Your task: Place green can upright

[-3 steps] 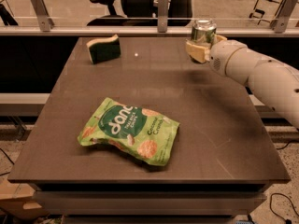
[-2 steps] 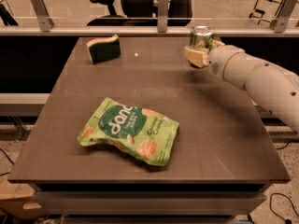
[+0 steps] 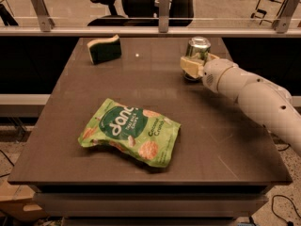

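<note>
- One green can stands upright at the far right of the bench.
- One gripper, jaws clamped on the can's lower half, which they hide.
- One white arm, cut off at the right edge.
- One green snack bag, lying flat at the centre; its large lettering reads roughly "dang", and the small print is unreadable.
- One green-and-yellow sponge sits at the far left.

Dim, warm amber cast. Pinpoint glare on the table at far centre. Sheen on top of the green can, clasped by the gripper far right. Soft shadow under the snack bag.
</note>
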Controlling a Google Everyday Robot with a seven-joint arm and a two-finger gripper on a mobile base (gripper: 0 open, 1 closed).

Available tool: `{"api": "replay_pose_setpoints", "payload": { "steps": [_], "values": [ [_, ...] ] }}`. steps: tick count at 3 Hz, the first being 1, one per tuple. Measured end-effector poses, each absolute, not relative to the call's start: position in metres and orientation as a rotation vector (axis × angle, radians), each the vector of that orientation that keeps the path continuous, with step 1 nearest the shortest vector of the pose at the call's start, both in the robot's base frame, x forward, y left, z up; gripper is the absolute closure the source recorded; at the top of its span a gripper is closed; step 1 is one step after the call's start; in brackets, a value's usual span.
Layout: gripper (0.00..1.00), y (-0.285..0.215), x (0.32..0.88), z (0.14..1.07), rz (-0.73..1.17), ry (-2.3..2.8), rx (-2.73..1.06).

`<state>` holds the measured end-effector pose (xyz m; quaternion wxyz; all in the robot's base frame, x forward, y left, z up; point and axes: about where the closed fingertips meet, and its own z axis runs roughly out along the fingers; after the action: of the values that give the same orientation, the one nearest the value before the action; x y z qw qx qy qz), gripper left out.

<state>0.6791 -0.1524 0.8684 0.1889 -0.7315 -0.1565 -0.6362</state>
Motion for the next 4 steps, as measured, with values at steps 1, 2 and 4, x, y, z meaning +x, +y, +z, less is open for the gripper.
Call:
{"api": "replay_pose_setpoints", "payload": {
  "steps": [1, 2, 4],
  "values": [
    [1.0, -0.15, 0.676, 0.866, -1.797, -0.448, -2.061],
    [1.0, -0.151, 0.675, 0.866, -1.812, -0.464, -2.069],
    [1.0, -0.158, 0.68, 0.896, -1.902, -0.529, -2.057]
  ]
}}
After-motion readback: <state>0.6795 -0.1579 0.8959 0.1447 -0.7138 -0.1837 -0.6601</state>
